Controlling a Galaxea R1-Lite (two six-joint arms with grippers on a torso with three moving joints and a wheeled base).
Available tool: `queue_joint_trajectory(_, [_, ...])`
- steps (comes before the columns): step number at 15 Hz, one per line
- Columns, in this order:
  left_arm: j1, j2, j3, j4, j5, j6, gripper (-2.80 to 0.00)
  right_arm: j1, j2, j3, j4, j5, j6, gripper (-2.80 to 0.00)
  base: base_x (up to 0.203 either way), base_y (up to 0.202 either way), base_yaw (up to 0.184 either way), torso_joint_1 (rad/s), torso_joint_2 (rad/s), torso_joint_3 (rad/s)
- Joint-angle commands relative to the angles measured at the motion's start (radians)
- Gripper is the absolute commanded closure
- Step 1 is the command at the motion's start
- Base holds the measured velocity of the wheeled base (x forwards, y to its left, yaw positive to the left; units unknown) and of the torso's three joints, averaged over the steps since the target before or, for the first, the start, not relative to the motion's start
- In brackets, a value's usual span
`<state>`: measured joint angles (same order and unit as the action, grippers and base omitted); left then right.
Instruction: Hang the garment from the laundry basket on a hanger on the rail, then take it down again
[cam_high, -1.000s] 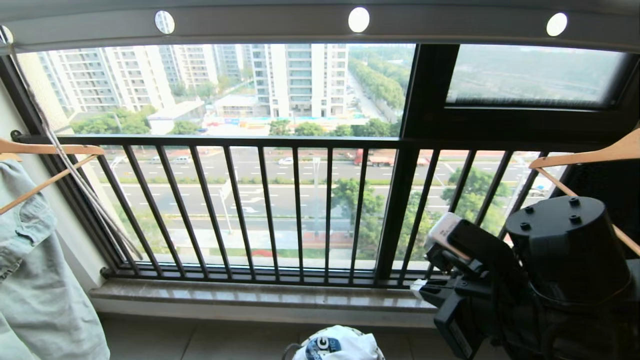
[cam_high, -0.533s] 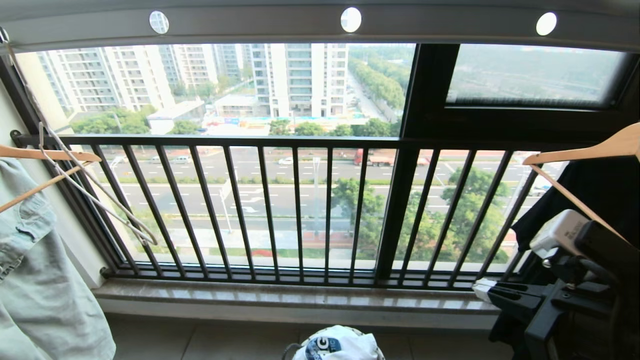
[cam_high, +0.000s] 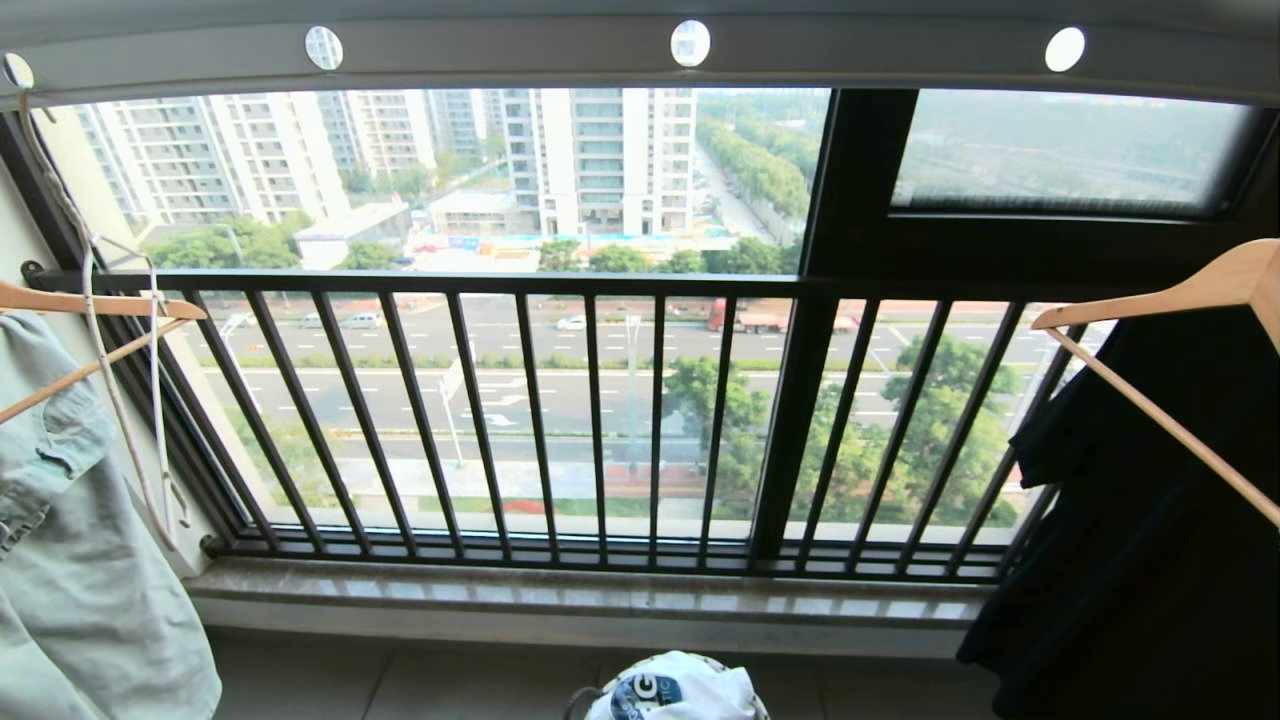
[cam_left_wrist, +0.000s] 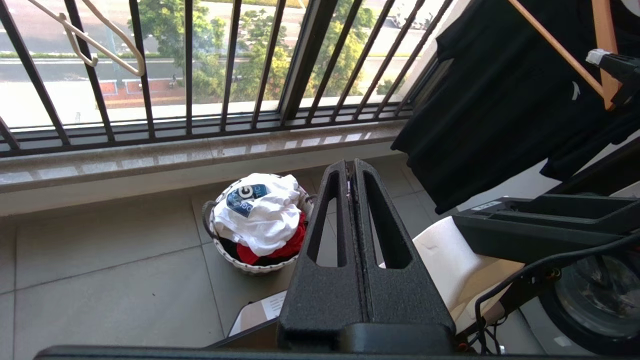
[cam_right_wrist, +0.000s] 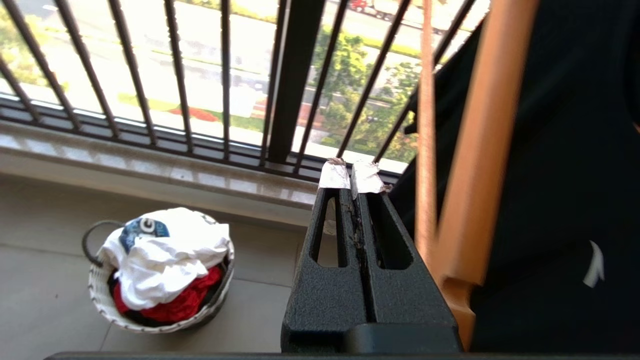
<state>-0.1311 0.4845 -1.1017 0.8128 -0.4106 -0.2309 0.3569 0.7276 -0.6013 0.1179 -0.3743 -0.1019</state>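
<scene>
Black shirt (cam_high: 1130, 560) on wooden hanger (cam_high: 1180, 300); denim piece (cam_high: 70, 560) opposite.

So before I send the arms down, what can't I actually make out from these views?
- Laundry basket: head view, cut off by bottom edge.
- Basket bottom: wrist views, covered by the garment and the red garment.
- Hanger hook: head view, too thin against the rail.

Bright daylight thru window (cam_high: 450, 200), hanger (cam_right_wrist: 475, 150) blurred w/ motion.

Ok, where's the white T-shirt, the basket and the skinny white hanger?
white T-shirt (cam_left_wrist: 260, 210): left wrist view, on its white cloth.
basket (cam_right_wrist: 102, 295): right wrist view, on its woven rim.
skinny white hanger (cam_high: 154, 400): head view, on its hanging side wire.
</scene>
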Motion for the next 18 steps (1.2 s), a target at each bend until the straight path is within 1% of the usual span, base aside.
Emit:
queue_joint_trajectory(1, [-0.007, -0.136, 0.026, 0.025, 0.002, -0.016, 0.0, -0.071, -0.158, -0.002, 0.047, -0.053, 0.001, 0.0, 0.0, 0.0, 0.0, 0.0, 0.0, 0.0])
queue_joint_trajectory(3, [-0.007, -0.2, 0.082, 0.091, 0.01, -0.025, 0.0, -0.129, -0.257, -0.006, 0.124, -0.1, 0.001, 0.0, 0.0, 0.0, 0.0, 0.0, 0.0, 0.0])
queue_joint_trajectory(4, [-0.007, -0.2, 0.097, 0.138, 0.045, -0.054, 0.0, -0.158, -0.311, -0.005, 0.163, -0.11, 0.001, 0.0, 0.0, 0.0, 0.0, 0.0, 0.0, 0.0])
queue_joint_trajectory(5, [-0.007, -0.201, 0.13, 0.142, 0.08, -0.069, 0.0, -0.176, -0.368, 0.0, 0.198, -0.115, 0.001, 0.0, 0.0, 0.0, 0.0, 0.0, 0.0, 0.0])
queue_joint_trajectory(6, [-0.007, -0.201, 0.17, 0.137, 0.109, -0.07, 0.0, -0.185, -0.418, 0.009, 0.231, -0.118, 0.001, 0.0, 0.0, 0.0, 0.0, 0.0, 0.0, 0.0])
queue_joint_trajectory(7, [-0.007, -0.201, 0.224, 0.112, 0.134, -0.07, 0.0, -0.192, -0.448, 0.024, 0.262, -0.121, 0.009, 0.0, 0.0, 0.0, 0.0, 0.0, 0.0, 0.0])
queue_joint_trajectory(8, [-0.007, -0.201, 0.289, 0.062, 0.165, -0.069, 0.0, -0.195, -0.451, 0.035, 0.273, -0.121, 0.051, 0.0, 0.0, 0.0, 0.0, 0.0, 0.0, 0.0])
queue_joint_trajectory(9, [-0.007, -0.2, 0.351, -0.009, 0.21, -0.069, 0.0, -0.195, -0.451, 0.05, 0.276, -0.102, 0.069, 0.0, 0.0, 0.0, 0.0, 0.0, 0.0, 0.0])
queue_joint_trajectory(10, [-0.007, -0.2, 0.395, -0.12, 0.265, -0.071, 0.0, -0.195, -0.45, 0.068, 0.275, -0.055, 0.07, 0.0, 0.0, 0.0, 0.0, 0.0, 0.0, 0.0])
queue_joint_trajectory(11, [-0.006, -0.2, 0.413, -0.199, 0.3, -0.075, 0.0, -0.194, -0.45, 0.079, 0.275, 0.005, 0.072, 0.0, 0.0, 0.0, 0.0, 0.0, 0.0, 0.0])
queue_joint_trajectory(12, [0.008, -0.201, 0.416, -0.212, 0.307, -0.074, 0.0, -0.194, -0.45, 0.093, 0.275, 0.037, 0.075, 0.0, 0.0, 0.0, 0.0, 0.0, 0.0, 0.0])
queue_joint_trajectory(15, [0.065, -0.208, 0.424, -0.213, 0.303, -0.079, 0.0, -0.193, -0.438, 0.121, 0.27, 0.082, 0.076, 0.0, 0.0, 0.0, 0.0, 0.0, 0.0, 0.0])
queue_joint_trajectory(16, [0.083, -0.239, 0.435, -0.212, 0.284, -0.076, 0.0, -0.192, -0.438, 0.13, 0.262, 0.084, 0.077, 0.0, 0.0, 0.0, 0.0, 0.0, 0.0, 0.0])
queue_joint_trajectory(17, [0.097, -0.283, 0.469, -0.213, 0.256, -0.073, 0.0, -0.191, -0.448, 0.146, 0.253, 0.084, 0.077, 0.0, 0.0, 0.0, 0.0, 0.0, 0.0, 0.0])
queue_joint_trajectory(18, [0.107, -0.328, 0.506, -0.214, 0.242, -0.07, 0.0, -0.191, -0.451, 0.162, 0.237, 0.083, 0.078, 0.0, 0.0, 0.0, 0.0, 0.0, 0.0, 0.0])
